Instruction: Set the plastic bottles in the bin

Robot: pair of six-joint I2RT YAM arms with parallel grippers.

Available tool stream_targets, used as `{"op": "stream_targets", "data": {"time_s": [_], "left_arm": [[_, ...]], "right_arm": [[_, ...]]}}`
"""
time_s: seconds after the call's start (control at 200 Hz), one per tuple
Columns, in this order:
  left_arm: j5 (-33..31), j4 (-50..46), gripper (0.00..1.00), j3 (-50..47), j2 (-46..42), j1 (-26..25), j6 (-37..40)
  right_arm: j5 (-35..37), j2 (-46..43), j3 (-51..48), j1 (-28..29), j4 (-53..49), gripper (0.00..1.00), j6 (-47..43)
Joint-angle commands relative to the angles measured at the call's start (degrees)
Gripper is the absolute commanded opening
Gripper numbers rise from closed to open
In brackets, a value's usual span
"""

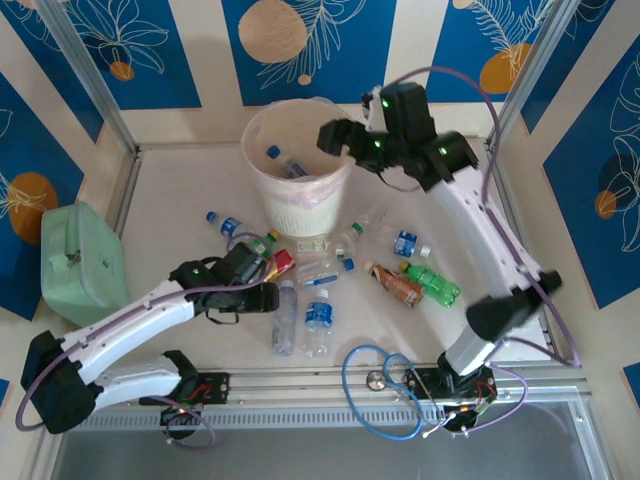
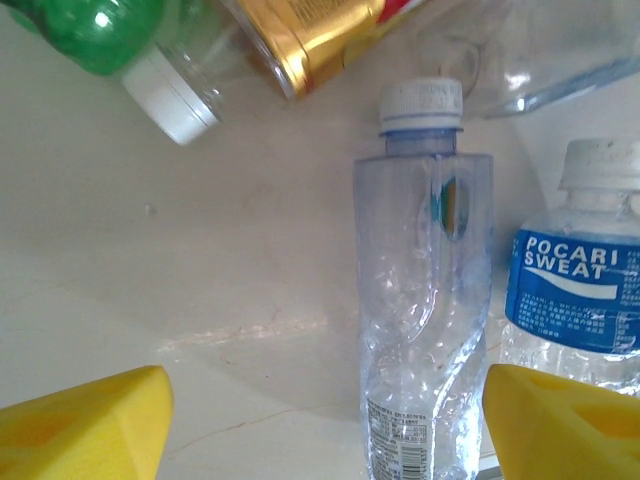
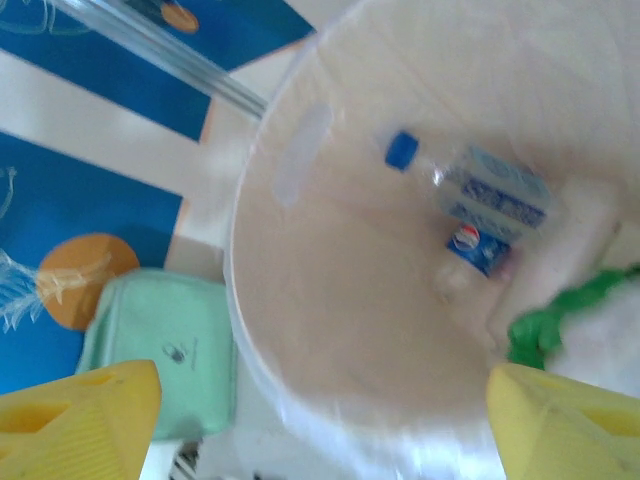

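The bin (image 1: 298, 165) stands at the back of the table, and its pale inside (image 3: 350, 300) holds a clear bottle with a blue cap (image 3: 470, 180) and a Pepsi-labelled one (image 3: 478, 245). My right gripper (image 1: 333, 136) hangs open over the bin's right rim, with nothing between its yellow fingers (image 3: 80, 415). Low over the table, my left gripper (image 1: 262, 292) is open. A clear bottle (image 2: 425, 300) lies below its fingers, close to the right one (image 2: 560, 420). A Pocari Sweat bottle (image 2: 580, 290) lies just beside it. More bottles are scattered in front of the bin, among them a green one (image 1: 432, 283).
A mint-green case (image 1: 82, 260) sits at the left edge of the table. A green bottle (image 2: 95, 30) and a gold-labelled bottle (image 2: 320, 35) lie just beyond my left gripper. Blue cable (image 1: 385, 385) loops near the right arm's base. Metal frame posts stand at the back corners.
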Motion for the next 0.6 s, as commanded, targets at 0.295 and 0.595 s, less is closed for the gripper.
{"op": "stream_targets", "data": {"time_s": [0.295, 0.595], "left_arm": [[0.97, 2.15, 0.82, 4.04, 13.08, -5.65, 0.23], [2.61, 4.25, 0.78, 6.03, 22.76, -7.64, -0.18]], "right_arm": [[11.64, -40.25, -45.04, 1.64, -9.10, 0.85, 5.38], [9.89, -44.82, -48.64, -2.06, -11.91, 0.85, 5.24]]}}
